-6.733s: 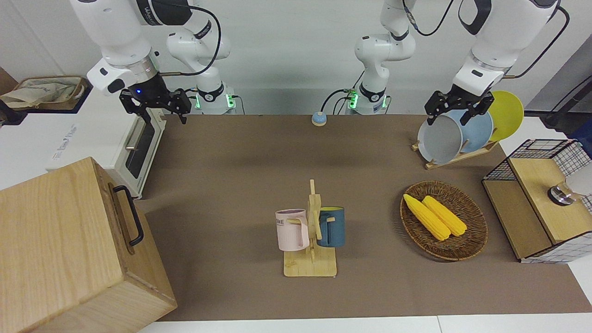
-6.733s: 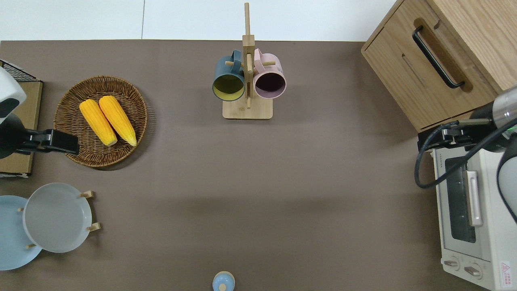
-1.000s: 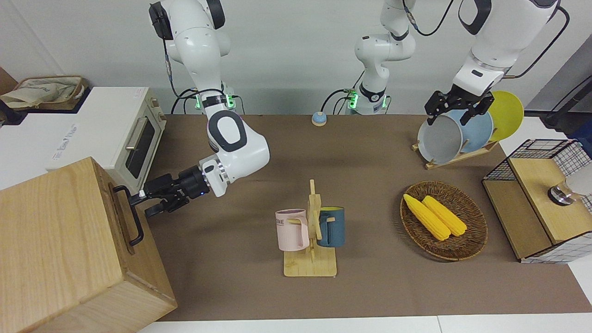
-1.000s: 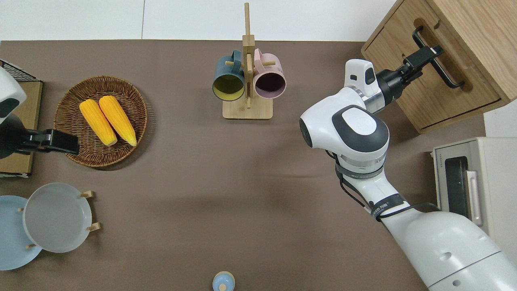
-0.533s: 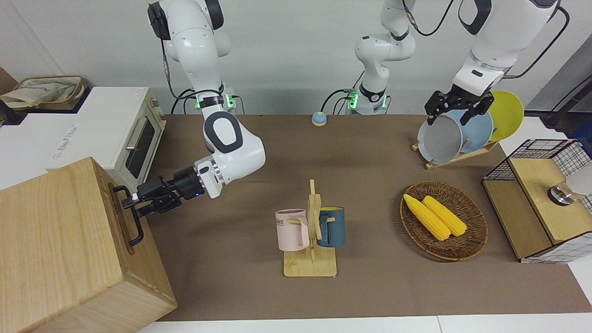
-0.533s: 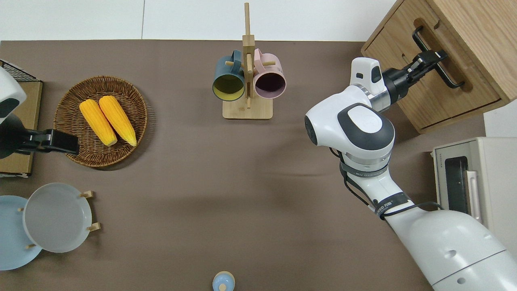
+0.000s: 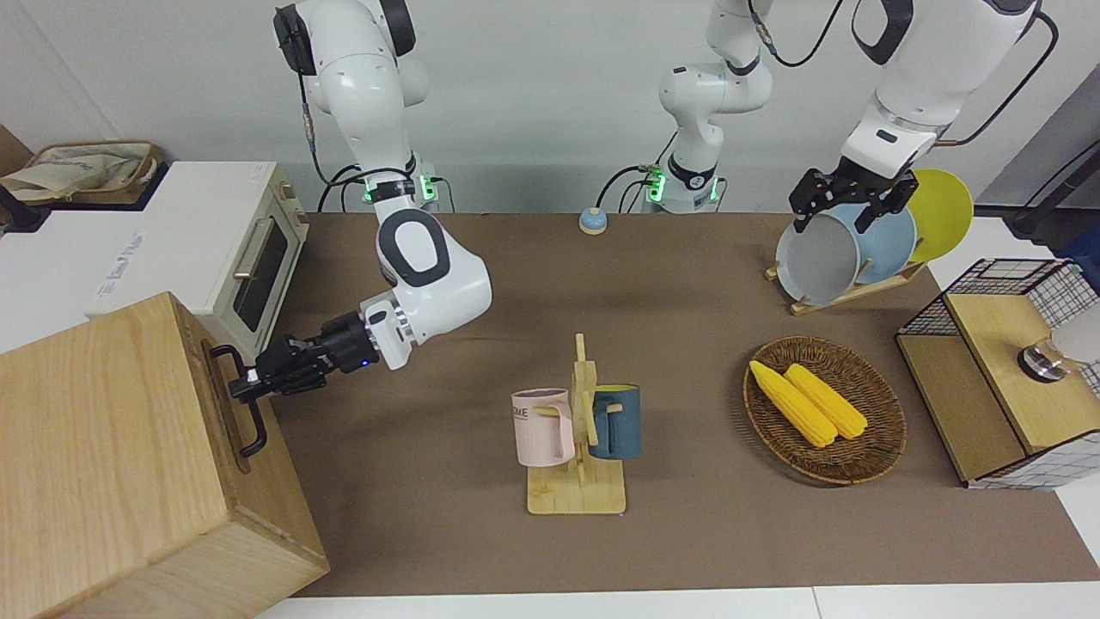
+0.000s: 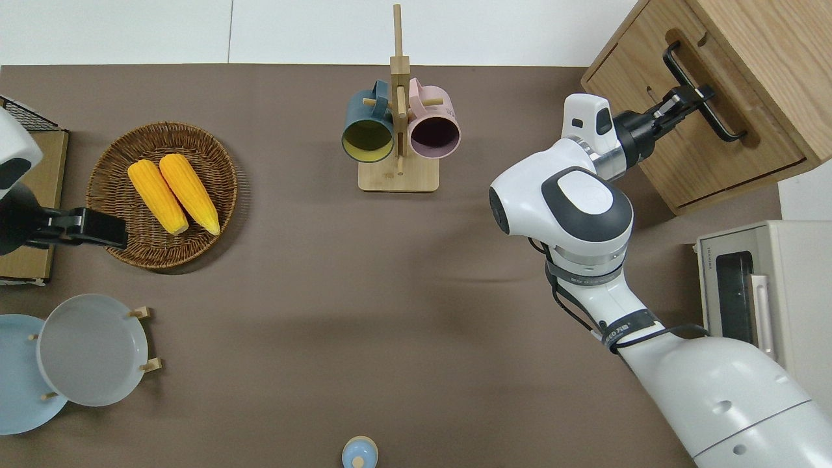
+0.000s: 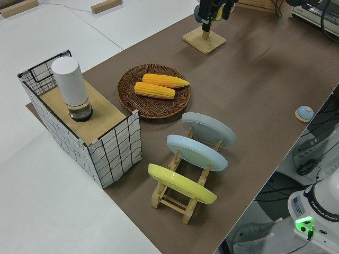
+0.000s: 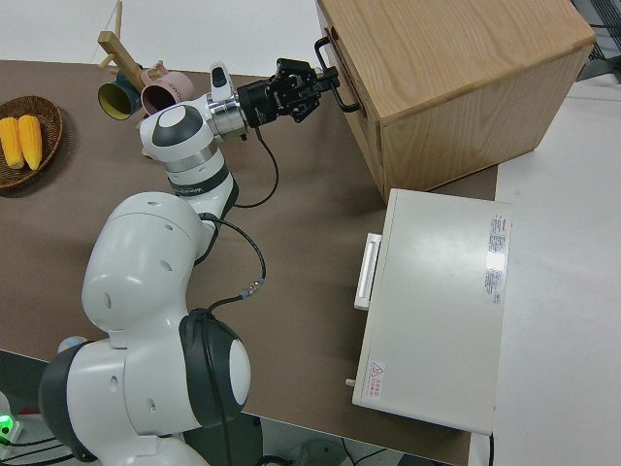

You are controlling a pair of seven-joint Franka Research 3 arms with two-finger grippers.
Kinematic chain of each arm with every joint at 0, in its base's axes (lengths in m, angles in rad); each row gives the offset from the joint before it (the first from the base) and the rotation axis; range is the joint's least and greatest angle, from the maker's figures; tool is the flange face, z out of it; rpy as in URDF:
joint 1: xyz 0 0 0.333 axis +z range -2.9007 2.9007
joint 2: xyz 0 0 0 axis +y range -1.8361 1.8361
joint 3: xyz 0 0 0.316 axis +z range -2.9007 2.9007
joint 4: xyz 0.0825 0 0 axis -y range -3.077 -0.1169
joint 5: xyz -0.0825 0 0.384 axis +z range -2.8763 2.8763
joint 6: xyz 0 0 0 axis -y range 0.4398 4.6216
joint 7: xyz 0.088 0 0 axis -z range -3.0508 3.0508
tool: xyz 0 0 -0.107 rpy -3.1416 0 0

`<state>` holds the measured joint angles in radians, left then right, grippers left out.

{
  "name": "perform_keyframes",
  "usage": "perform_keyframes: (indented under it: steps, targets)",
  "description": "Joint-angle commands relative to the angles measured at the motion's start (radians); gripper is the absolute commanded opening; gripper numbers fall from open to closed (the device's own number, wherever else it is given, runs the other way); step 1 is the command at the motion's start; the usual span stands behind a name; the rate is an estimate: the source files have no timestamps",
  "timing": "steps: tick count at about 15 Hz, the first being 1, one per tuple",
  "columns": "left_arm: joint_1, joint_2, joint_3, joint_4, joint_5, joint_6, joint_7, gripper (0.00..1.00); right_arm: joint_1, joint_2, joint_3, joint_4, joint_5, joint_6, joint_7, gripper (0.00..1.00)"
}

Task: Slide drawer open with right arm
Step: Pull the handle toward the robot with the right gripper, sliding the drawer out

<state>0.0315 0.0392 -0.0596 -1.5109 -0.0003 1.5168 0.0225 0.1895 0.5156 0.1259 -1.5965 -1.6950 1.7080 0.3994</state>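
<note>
The drawer (image 8: 699, 133) is the top front of a large pale-wood box (image 7: 112, 447) at the right arm's end of the table. It sits flush with the box front, closed. Its black bar handle (image 8: 725, 125) runs along the drawer front and also shows in the front view (image 7: 253, 430). My right gripper (image 8: 692, 97) reaches out level and is shut on that handle near its middle; it also shows in the front view (image 7: 245, 383) and the right side view (image 10: 320, 83). My left arm is parked, its gripper (image 7: 846, 206) open.
A white toaster oven (image 7: 215, 249) stands beside the box, nearer to the robots. A wooden mug rack (image 7: 576, 430) with two mugs is mid-table. A basket with corn (image 7: 825, 408), a plate rack (image 7: 851, 249) and a wire-mesh cabinet (image 7: 1005, 370) are at the left arm's end.
My right arm came down from over the toaster oven to the drawer front. In the last second its open fingers moved onto the handle bar and closed on it. The drawer has not moved.
</note>
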Motion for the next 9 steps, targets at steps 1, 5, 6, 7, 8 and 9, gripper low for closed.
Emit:
perform_keyframes:
  steps: [1,5,6,7,8,9]
  targets:
    - [0.004,0.011,-0.006,0.026,0.017,-0.02,0.01,0.99,0.008,0.003,0.043,0.007,-0.011,-0.016,-0.011,0.0]
    - [0.004,0.011,-0.006,0.026,0.017,-0.02,0.01,0.99,0.063,0.003,0.054,0.007,0.026,-0.089,-0.01,0.0]
    - [0.004,0.011,-0.006,0.024,0.017,-0.02,0.01,0.99,0.088,0.001,0.054,0.007,0.044,-0.096,-0.01,0.0]
    - [0.004,0.011,-0.006,0.026,0.017,-0.02,0.01,0.99,0.109,0.001,0.054,0.007,0.046,-0.117,-0.01,0.0]
    - [0.004,0.011,-0.006,0.026,0.017,-0.02,0.01,0.99,0.129,0.001,0.054,0.009,0.058,-0.149,-0.01,0.0]
    - [0.004,0.011,-0.006,0.024,0.017,-0.02,0.01,0.99,0.148,0.001,0.054,0.009,0.078,-0.172,-0.008,0.0]
